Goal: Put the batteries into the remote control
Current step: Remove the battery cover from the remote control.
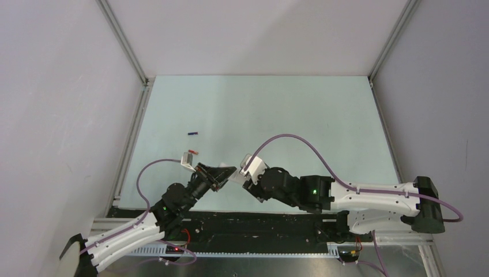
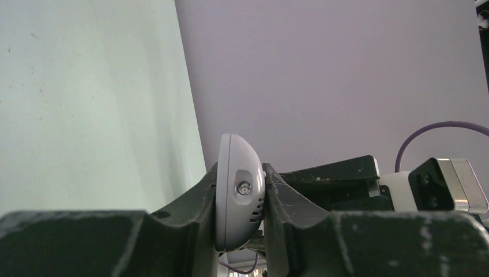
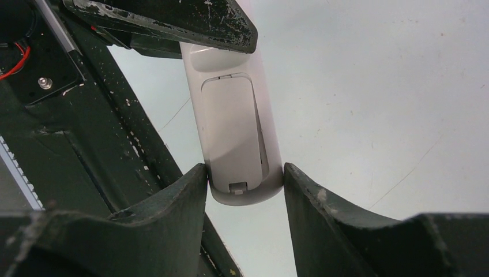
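Note:
The white remote control [image 1: 234, 176] hangs above the table near the front, between both grippers. My left gripper [image 2: 240, 193] is shut on one end of the remote control [image 2: 233, 158], which shows end-on with a small lens. My right gripper [image 3: 245, 173] has a fingertip against each side of the other end of the remote control [image 3: 230, 121]. Its back, with the battery panel, faces that camera. In the top view the left gripper [image 1: 222, 173] and right gripper [image 1: 247, 178] meet tip to tip. A dark blue battery [image 1: 192, 134] and a red-orange battery [image 1: 194, 152] lie on the table, left of centre.
In the top view the white camera mount on the left arm's wrist shows just below the red-orange battery. The metal frame rail [image 1: 131, 135] runs along the table's left edge. The left gripper's dark finger [image 3: 173, 23] crosses the top of the right wrist view.

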`<state>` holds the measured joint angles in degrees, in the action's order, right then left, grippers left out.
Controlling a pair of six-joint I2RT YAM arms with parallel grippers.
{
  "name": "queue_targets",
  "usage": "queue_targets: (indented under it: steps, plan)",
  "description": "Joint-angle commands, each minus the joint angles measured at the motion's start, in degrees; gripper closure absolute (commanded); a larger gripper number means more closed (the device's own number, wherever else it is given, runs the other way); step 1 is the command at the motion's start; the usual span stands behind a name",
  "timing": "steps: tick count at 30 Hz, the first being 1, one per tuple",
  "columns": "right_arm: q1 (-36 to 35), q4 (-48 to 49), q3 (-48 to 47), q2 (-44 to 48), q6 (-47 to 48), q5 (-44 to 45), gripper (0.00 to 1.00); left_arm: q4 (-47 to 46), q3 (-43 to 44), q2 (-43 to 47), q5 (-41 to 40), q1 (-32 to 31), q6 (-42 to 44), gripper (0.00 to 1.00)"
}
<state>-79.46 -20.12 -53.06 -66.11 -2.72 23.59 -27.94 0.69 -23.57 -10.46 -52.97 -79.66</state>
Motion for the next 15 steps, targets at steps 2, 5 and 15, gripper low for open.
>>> queue_targets:
  steps: [2, 5, 15]
  plan:
    - [0.00, 1.18, -2.42, 0.61, 1.29, 1.54, 0.48, -1.69, -4.11, 0.30, -0.64, -0.18, -1.06, 1.00]
    - [-0.14, 1.13, -2.46, 0.98, 1.51, 1.80, 0.42, -1.69, -3.90, -0.07, -0.46, -0.14, -0.81, 1.00]
    - [-0.33, 1.74, -2.49, 1.03, 1.77, 2.25, 0.34, -1.73, -3.39, -0.96, -0.16, -0.13, -0.59, 1.00]
